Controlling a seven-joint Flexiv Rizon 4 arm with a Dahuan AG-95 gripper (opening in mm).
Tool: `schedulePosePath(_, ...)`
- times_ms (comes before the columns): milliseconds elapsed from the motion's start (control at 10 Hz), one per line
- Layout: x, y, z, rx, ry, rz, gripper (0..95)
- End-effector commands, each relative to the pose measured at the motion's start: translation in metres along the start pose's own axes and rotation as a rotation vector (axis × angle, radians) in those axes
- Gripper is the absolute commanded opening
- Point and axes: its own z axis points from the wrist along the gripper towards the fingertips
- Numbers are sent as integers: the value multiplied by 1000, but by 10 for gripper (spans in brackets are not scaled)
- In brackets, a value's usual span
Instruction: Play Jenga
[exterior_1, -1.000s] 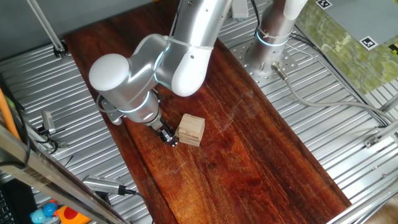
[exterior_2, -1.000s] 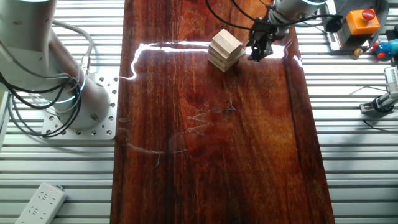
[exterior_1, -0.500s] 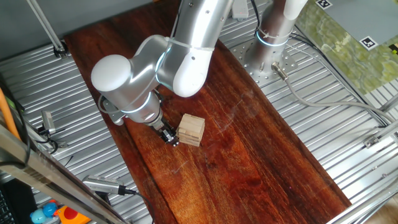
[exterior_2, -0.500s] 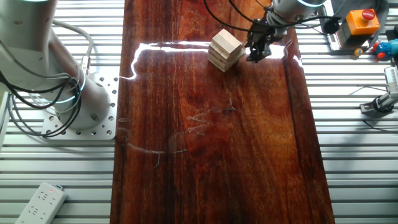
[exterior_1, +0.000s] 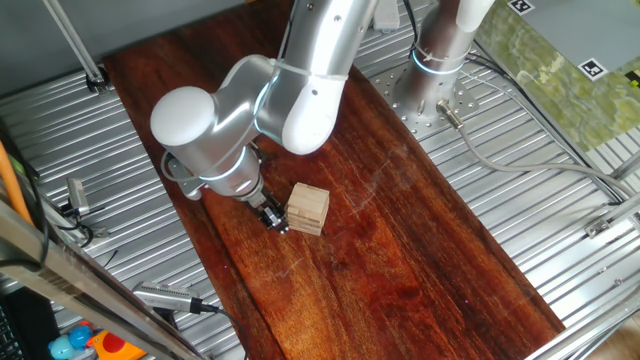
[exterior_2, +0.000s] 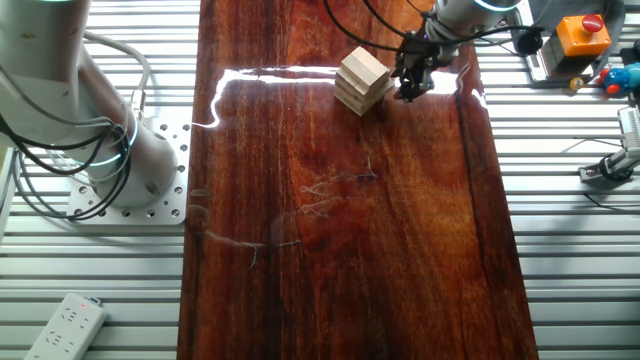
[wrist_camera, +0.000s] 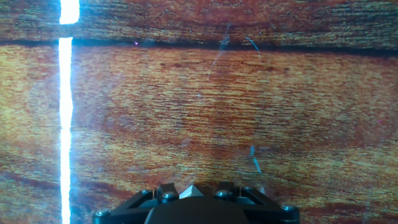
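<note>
The gripper (exterior_1: 273, 219) hangs low over the wooden table (exterior_1: 400, 230) with its dark fingers pointing down, just beside the stack of blocks (exterior_1: 308, 208). In the one fixed view the fingers sit at about 8 o'clock from the stack, very close to its side; whether they touch it cannot be told. In the other fixed view the gripper (exterior_2: 410, 84) is at 3 o'clock from the stack (exterior_2: 362, 79), with a thin strip of table showing between them. The fingers look close together and hold nothing, but they are not fully closed.

In the hand view the two dark fingers of the gripper (wrist_camera: 196, 205) show along the bottom edge, with a gap between them, and ahead lies bare reddish wood grain (wrist_camera: 205, 106) with a bright streak of reflected light (wrist_camera: 64, 118) at 9 o'clock.

The stack stands upright in a few crossed layers, its top block slightly turned against those below. Above the gripper rises the silver arm (exterior_1: 250, 110), its rounded joint at 11 o'clock from the stack. A second arm's base (exterior_2: 120, 160) stands on the ribbed metal surface at 8 o'clock from the stack in the other fixed view.
</note>
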Motion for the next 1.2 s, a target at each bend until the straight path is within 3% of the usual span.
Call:
schedulePosePath(100, 1, -2, -1, 2, -5, -4, 380)
schedulePosePath(1200, 2, -19, -1, 3, 2, -31, 380)
